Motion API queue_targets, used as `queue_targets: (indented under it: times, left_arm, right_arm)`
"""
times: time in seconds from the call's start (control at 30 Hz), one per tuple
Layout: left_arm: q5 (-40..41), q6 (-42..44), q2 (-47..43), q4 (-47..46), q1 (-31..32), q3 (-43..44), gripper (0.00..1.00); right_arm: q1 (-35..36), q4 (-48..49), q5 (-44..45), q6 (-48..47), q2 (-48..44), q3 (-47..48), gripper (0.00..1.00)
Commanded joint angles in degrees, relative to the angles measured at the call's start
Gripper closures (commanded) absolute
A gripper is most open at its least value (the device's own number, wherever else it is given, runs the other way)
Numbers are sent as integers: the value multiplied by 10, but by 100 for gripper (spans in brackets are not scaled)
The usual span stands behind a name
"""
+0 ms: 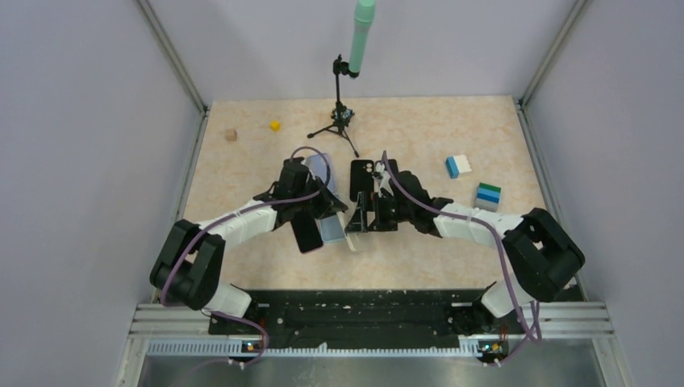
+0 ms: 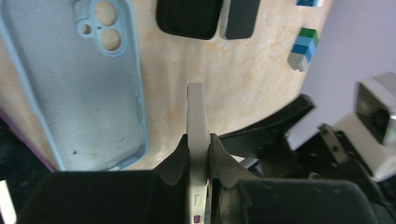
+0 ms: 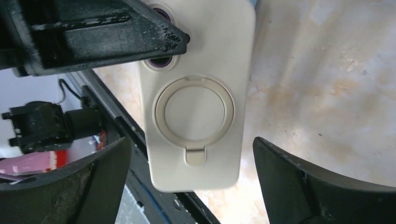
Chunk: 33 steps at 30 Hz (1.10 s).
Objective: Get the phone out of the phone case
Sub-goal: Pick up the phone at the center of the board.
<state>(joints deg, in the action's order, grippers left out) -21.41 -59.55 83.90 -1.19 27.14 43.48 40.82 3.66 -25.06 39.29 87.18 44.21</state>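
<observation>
A cream phone case (image 3: 198, 93) with a round ring stand on its back hangs above the table. Of the phone inside, only a purple rim (image 3: 161, 60) shows at the camera hole. My left gripper (image 2: 198, 140) is shut on the case's thin edge (image 2: 196, 112), one finger on each face. My right gripper (image 3: 191, 140) is open, its fingers (image 3: 289, 182) standing wide on either side of the case's lower end without touching it. From above, both grippers meet at the case (image 1: 355, 232) in the middle of the table.
An empty light blue case (image 2: 79, 79) lies face up just left of my left gripper. A black case (image 2: 189, 18) and a dark phone (image 2: 240, 18) lie further back. Stacked blocks (image 2: 303, 49) and a small tripod (image 1: 343, 121) stand beyond.
</observation>
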Motion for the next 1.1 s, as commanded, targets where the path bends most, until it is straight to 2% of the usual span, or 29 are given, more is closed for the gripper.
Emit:
queue_targets:
  times: [0.0, 0.17, 0.43, 0.63, 0.83, 1.07]
  left_arm:
    - [35, 30, -37, 36, 3, 35, 100]
    - [78, 40, -55, 107, 3, 83, 100]
    - [102, 43, -60, 160, 2, 129, 100]
    - [102, 40, -70, 175, 2, 141, 100]
    - [107, 41, -79, 181, 3, 144, 100]
    - [113, 43, -82, 186, 1, 147, 100]
  right_arm:
    - [25, -62, 103, -70, -61, 41, 1]
    - [83, -120, 263, -111, -106, 57, 2]
    - [237, -139, 492, -149, -94, 116, 14]
    - [276, -183, 592, -151, -22, 169, 27]
    - [321, -217, 692, -165, 47, 219, 29]
    - [353, -247, 749, -153, 100, 258, 33]
